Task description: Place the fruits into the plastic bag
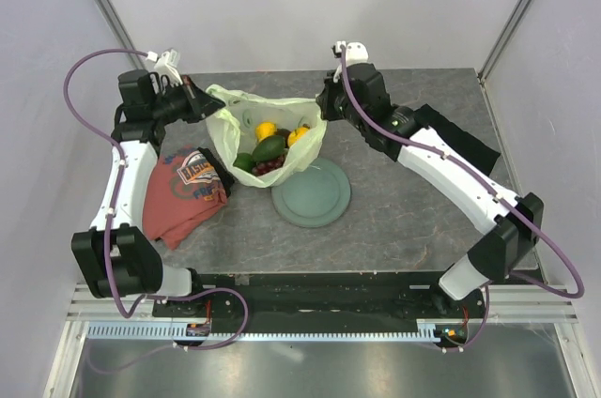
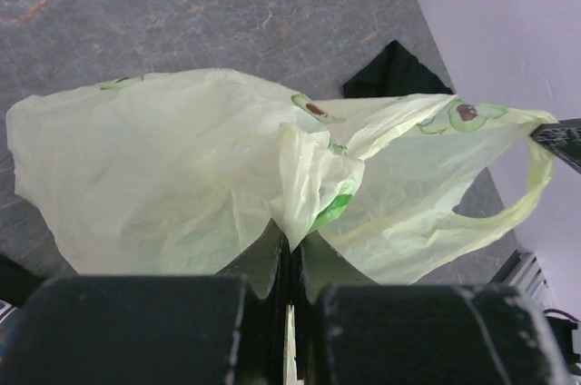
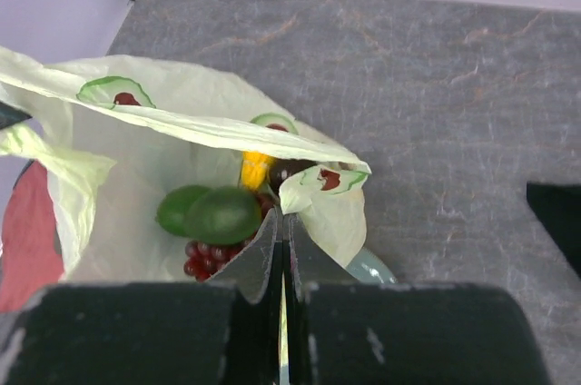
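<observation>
Currently I am reading the table point(image 1: 404, 220) from its left edge across.

- Red T-shirt point(image 1: 183, 193): lying crumpled along the left edge and playing no part in the task.
- Left pincer point(image 1: 202, 102): hanging near the far-left corner. Its jaws are pressing fully together on a fold of the bag's left rim and touching nothing else. I am judging that it is there to lift that side and keep the mouth gaping.
- Plastic bag point(image 1: 225, 135): pale green, stretching between the two pincers at the far middle of the table, with its belly sagging onto the surface.
- Fruits, all sitting inside the bag:
  - yellow-orange round one point(image 1: 266, 130)
  - dark green oval one point(image 1: 268, 148)
  - grape bunch point(image 1: 269, 166)
  - another yellow one point(image 1: 298, 135)
  - dark plum point(image 3: 289, 170), showing from the right wrist
  - I am judging the loading as good as done.
- Grey-green plate point(image 1: 315, 199): resting nearer me, at the bag's base. I cannot tell whether the bag is overlapping its far rim.
- Right pincer point(image 1: 322, 105): mirroring the left, with its jaws clamping tight on the bag's right rim and holding only plastic.
- Black cloth point(image 1: 460, 140): lying toward the right edge, well apart from the bag.
</observation>
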